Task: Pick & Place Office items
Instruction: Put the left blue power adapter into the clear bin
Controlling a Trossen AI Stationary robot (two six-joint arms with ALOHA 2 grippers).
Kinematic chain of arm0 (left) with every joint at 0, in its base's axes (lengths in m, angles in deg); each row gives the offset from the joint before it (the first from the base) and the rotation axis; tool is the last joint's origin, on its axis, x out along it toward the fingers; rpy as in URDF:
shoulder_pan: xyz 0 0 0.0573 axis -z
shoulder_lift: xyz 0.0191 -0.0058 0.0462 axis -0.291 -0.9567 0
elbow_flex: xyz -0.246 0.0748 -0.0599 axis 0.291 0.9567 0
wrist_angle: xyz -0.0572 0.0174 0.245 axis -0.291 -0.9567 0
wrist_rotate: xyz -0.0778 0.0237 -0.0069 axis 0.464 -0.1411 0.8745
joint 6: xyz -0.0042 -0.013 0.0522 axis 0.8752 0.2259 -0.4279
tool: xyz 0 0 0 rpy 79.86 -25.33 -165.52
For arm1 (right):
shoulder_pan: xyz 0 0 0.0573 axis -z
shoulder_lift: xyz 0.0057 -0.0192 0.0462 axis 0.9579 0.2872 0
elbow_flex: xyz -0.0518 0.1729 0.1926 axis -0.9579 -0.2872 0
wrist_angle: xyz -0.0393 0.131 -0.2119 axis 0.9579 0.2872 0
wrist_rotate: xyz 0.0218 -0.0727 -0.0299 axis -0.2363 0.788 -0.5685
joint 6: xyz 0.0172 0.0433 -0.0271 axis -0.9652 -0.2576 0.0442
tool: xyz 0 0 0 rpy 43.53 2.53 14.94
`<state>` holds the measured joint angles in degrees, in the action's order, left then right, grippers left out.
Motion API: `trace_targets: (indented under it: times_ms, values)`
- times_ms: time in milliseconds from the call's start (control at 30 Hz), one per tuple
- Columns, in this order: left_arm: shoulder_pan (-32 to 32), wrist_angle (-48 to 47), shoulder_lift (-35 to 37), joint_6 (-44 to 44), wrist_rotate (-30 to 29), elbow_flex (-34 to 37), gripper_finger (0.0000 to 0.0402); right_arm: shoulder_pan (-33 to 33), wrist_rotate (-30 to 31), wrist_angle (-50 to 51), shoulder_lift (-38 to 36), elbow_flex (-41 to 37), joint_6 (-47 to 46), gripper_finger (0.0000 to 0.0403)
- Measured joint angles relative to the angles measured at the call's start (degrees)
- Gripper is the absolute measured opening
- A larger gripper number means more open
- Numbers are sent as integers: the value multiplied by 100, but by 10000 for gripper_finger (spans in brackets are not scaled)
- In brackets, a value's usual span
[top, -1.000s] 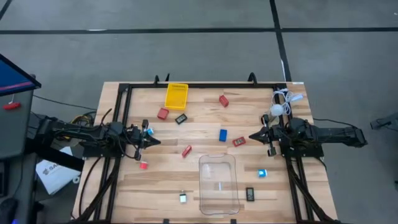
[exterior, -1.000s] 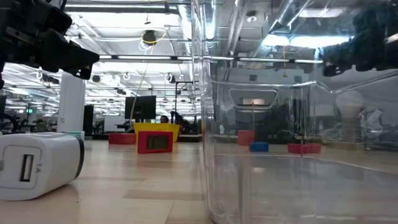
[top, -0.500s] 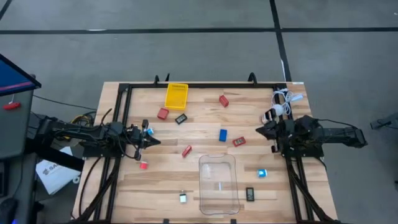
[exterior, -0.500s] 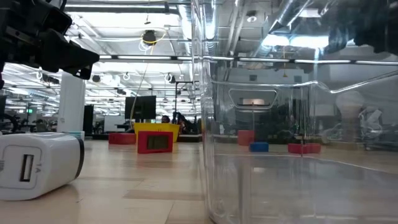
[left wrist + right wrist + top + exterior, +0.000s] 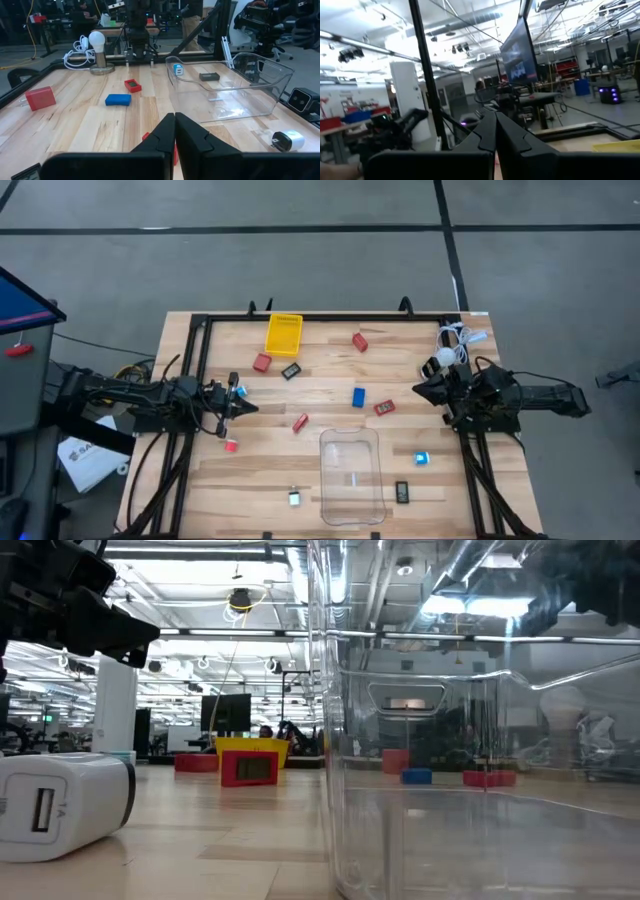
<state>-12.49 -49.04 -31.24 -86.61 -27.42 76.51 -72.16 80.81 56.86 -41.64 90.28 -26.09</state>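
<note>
High view: right gripper (image 5: 420,390), shut and empty, has pulled back toward the table's right edge; the small red, blue and black office items (image 5: 358,396) lie scattered, none in the clear plastic bin (image 5: 350,476).
Low view: bin empty.
Left wrist view: left gripper (image 5: 175,131) shut, empty, idle.
Right wrist view: aimed above the table; picking not begun.

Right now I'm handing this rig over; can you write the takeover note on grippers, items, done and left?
Left gripper: shut, empty, hovering at the table's left side.
Right gripper: shut, empty, at the right side near the white lamp.
Office items: all loose on the table, among them red blocks, a blue block, a black labelled piece and a white-and-cyan bit.
Done: nothing; the clear bin and the yellow tray look empty.
Left: pick and place every item.
</note>
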Motion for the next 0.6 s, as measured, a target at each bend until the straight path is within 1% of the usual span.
trace_targets:
  times_ms: [100, 133, 200, 267, 333, 400, 500, 600]
  values:
    - [0, 79, -2, -135, -20, 0, 8, 2, 32, -8, -1, 2, 125, 0]
    - [0, 301, -9, -252, -56, 0, 8, 2, 44, -8, -1, 2, 125, 0]
    - [0, 913, -1, 6, -57, 0, 8, 2, 45, 7, -1, 0, 118, 0]
    - [0, 1700, -2, 286, 75, 0, 8, -7, 45, 84, 0, 2, 53, 0]
    - [0, 2430, 0, 334, 385, 0, 8, -4, 48, 137, -1, 0, 60, 0]
    - [0, 2922, 2, 282, 696, 0, 8, -4, 62, 201, 1, 1, 82, 0]
    - [3, 3279, 1, 269, 720, -1, 8, -35, 59, 223, 23, 0, -12, 0]
    - [2, 3192, -41, 254, 683, 0, 8, -109, 63, 261, 86, 0, -68, 0]
